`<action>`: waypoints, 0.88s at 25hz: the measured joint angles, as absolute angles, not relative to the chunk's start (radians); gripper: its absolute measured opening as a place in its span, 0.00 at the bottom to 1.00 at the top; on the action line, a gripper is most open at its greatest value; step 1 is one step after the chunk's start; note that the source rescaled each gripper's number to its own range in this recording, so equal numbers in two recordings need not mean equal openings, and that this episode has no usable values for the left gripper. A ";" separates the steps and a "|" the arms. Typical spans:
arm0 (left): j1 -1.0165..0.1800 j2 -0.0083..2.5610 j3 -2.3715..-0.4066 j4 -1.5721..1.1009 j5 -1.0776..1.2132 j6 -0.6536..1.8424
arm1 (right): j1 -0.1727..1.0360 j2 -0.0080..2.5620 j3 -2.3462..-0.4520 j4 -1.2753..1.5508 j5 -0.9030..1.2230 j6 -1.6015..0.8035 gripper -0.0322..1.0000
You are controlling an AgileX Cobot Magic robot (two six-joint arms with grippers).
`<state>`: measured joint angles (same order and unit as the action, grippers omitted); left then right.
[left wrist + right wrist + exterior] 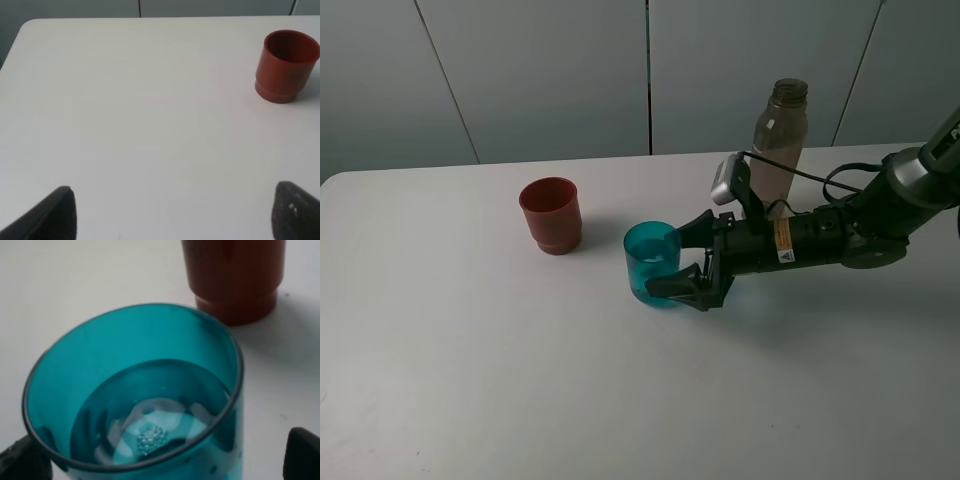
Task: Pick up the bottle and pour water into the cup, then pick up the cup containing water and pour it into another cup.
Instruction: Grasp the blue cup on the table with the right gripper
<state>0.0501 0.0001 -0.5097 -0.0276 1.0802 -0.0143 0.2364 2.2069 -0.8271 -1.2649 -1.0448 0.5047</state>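
The cup (650, 262), a teal see-through tumbler, stands upright mid-table with water (150, 425) in its bottom. My right gripper (682, 258) reaches in from the right and is open, one finger (696, 227) behind the cup (135, 390) and one in front; whether they touch it is unclear. The other cup (550, 214), opaque red-brown, stands upright to the left, apart from the teal one, and shows in the right wrist view (232, 275). The smoky bottle (779, 140) stands uncapped behind the right arm. My left gripper (175, 215) is open over bare table, the red-brown cup (287, 65) well ahead of it.
The white table (470, 350) runs to a rounded far-left corner (30, 25), with a grey panelled wall (550, 70) behind it. The right arm's black body and cable (840, 235) lie just in front of the bottle.
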 joint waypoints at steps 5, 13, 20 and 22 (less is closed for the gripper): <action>0.050 0.000 -0.510 -0.028 1.080 -0.014 | 0.261 2.207 -0.862 -1.319 -1.043 0.513 1.00; 0.050 0.000 -0.510 -0.028 1.080 -0.014 | 0.284 2.207 -0.887 -1.344 -1.023 0.531 1.00; 0.050 0.000 -0.510 -0.028 1.080 -0.018 | 0.295 2.207 -0.888 -1.322 -1.009 0.535 1.00; 0.050 0.000 -0.510 -0.028 1.080 -0.018 | 0.299 2.207 -0.888 -1.322 -1.007 0.535 1.00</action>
<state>0.0501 0.0001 -0.5097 -0.0276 1.0802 -0.0176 0.2987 2.2069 -0.8879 -1.3219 -1.0070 0.5346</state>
